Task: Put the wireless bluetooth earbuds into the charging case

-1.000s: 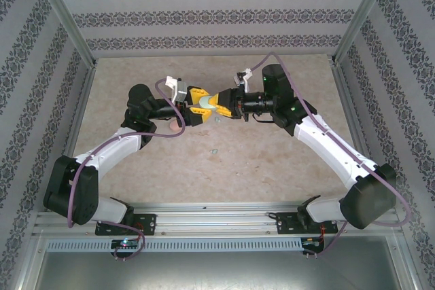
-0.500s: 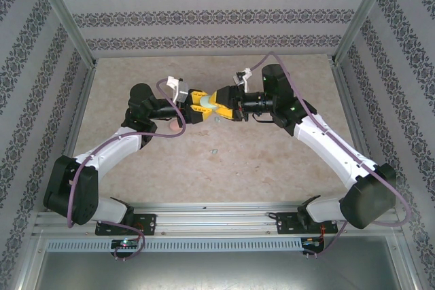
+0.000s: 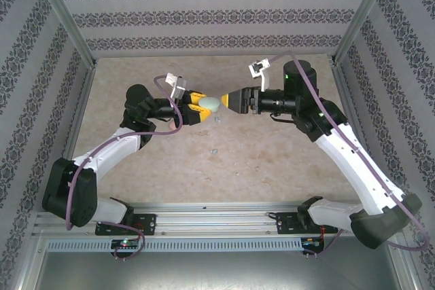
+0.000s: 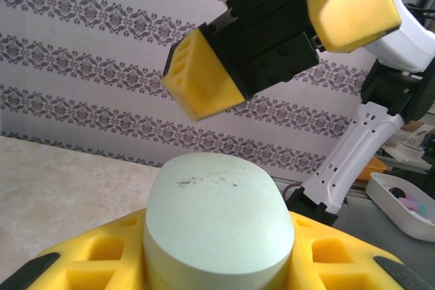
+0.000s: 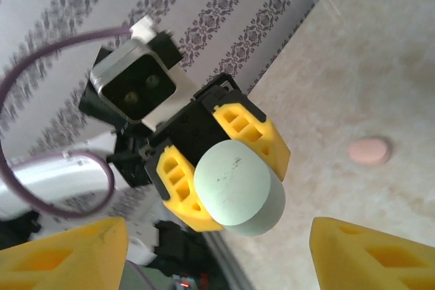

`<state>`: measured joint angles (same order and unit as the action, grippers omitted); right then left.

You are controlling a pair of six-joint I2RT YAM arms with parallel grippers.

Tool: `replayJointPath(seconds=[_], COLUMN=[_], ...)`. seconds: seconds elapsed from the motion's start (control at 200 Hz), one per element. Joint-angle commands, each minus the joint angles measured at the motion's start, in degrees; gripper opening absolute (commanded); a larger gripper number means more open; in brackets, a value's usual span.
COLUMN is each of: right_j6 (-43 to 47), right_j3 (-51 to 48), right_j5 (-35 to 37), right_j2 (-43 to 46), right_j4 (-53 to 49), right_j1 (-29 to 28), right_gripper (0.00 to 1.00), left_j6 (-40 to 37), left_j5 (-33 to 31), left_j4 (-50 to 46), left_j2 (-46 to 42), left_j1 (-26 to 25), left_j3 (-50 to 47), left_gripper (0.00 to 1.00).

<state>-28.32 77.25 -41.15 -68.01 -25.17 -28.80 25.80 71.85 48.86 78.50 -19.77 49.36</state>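
Clasping green case [image 4: 217, 215] (closed), left gripper [image 3: 202, 107]

You have bright, even, diffuse light; shadows on the beige marbled tabletop [image 3: 258, 168] are faint and soft-edged. In your right wrist view the grey patterned wallpaper [image 5: 204, 5] looks blurred.

Left arm [image 3: 112, 147] and right arm [image 3: 353, 161] angled inward, left claw [image 3: 198, 108] clamping charging case [image 3: 209, 104], right claw [image 3: 230, 99] spread wide
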Motion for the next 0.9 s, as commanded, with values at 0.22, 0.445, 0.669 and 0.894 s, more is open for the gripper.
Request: replayJointPath(seconds=[0.22,0.445,0.669,0.894], right_j6=[25.2,28.6,29.5,27.9], right_j3=[2.1,4.5,5.6,5.5], right_j5=[-2.0,-2.8,-1.3,-0.2], right_j2=[-1.8,-5.0,-6.5,-6.9], right_j4=[-3.6,-4.1,-5.3,-2.9], right_j1=[-5.9,-9.2,-9.6,-9.6], right_gripper=[0.69,0.64,0.52,0.43], left_j6=[-1.9,-1.2,-1.1,-0.6], left_j5=[3.7,4.0,4.7,5.6], left_j4=[-9.1,-9.9,-10.6,-10.6], left_j2=[-6.7,-7.6,-8.3,-8.4], left_j1=[0.4,0.4,0.4,0.3], left_j3=[0.4,0.1,0.5,0.3], left_gripper=[0.13,0.12,0.12,0.11])
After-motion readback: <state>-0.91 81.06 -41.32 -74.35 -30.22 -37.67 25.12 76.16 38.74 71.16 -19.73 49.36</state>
